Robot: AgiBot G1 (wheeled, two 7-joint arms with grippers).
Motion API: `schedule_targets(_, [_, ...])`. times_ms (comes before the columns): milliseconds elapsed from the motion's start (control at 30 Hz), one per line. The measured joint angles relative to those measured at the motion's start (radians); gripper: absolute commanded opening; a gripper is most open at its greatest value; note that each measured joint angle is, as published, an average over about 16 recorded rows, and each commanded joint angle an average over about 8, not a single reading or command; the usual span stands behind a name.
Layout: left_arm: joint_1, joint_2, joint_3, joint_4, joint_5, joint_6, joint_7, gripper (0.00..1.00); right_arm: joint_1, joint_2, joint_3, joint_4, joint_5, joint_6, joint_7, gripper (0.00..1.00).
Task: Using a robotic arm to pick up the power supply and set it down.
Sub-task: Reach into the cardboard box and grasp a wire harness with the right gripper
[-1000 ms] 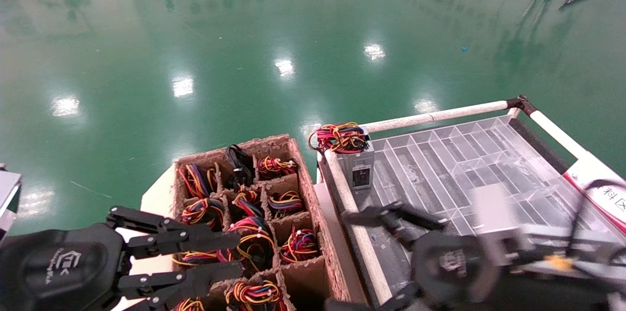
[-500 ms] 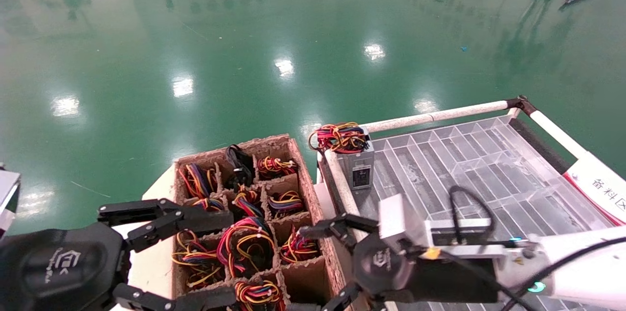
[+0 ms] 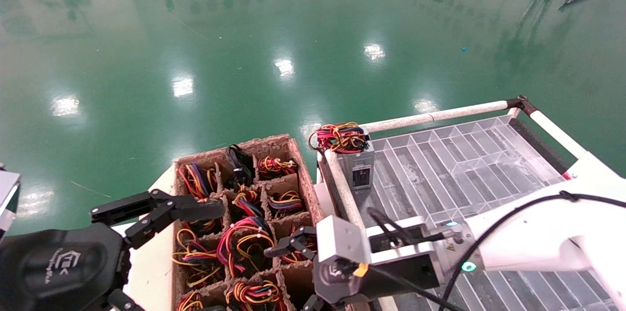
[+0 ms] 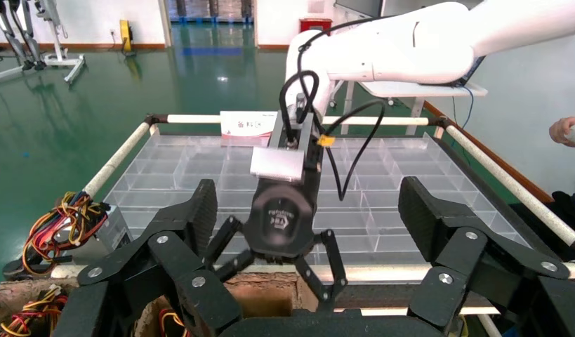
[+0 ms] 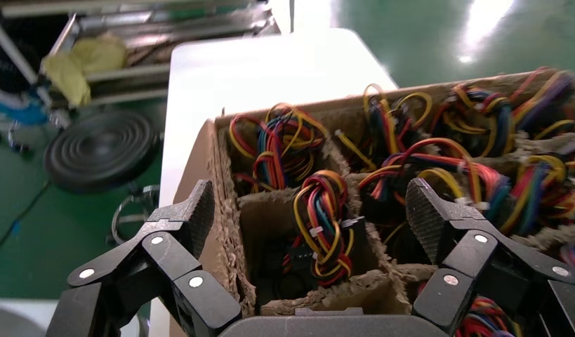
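The white robotic arm (image 3: 538, 237) reaches in from the right. Its black right gripper (image 3: 286, 279) hangs open over the right column of a cardboard box (image 3: 305, 179). In the right wrist view the right gripper (image 5: 310, 210) straddles a cell holding one power supply, of which only the tied wire bundle (image 5: 323, 225) shows. Nothing is between its fingers (image 5: 193, 210). Another silver-grey power supply (image 3: 359, 166) stands on end in the clear tray's far-left corner. My left gripper (image 3: 215, 259) is open at the box's left side, holding nothing.
The box has several cells filled with coloured wire bundles (image 3: 244, 242); one cell (image 4: 260, 298) under the right gripper looks empty. The clear divided tray (image 3: 469, 159) sits in a white-railed frame (image 3: 435, 115). Green floor lies beyond. A white table (image 5: 270, 70) carries the box.
The right arm has swung left from above the tray to above the box's right column. My left gripper's fingers have spread wider and its lower finger has dropped out of view.
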Motion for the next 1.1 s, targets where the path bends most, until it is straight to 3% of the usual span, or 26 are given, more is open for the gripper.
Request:
schedule_targets(533, [0.000,0.000,0.000,0.000,0.000,0.000,0.000,1.00,0.122,-0.109,-0.102,-0.154,-0.089,0.019,-0.146,0.00])
schedule_targets(1100, [0.000,0.000,0.000,0.000,0.000,0.000,0.000,1.00,0.171,-0.147,-0.140,-0.236,-0.114,0.022,-0.205,0.00])
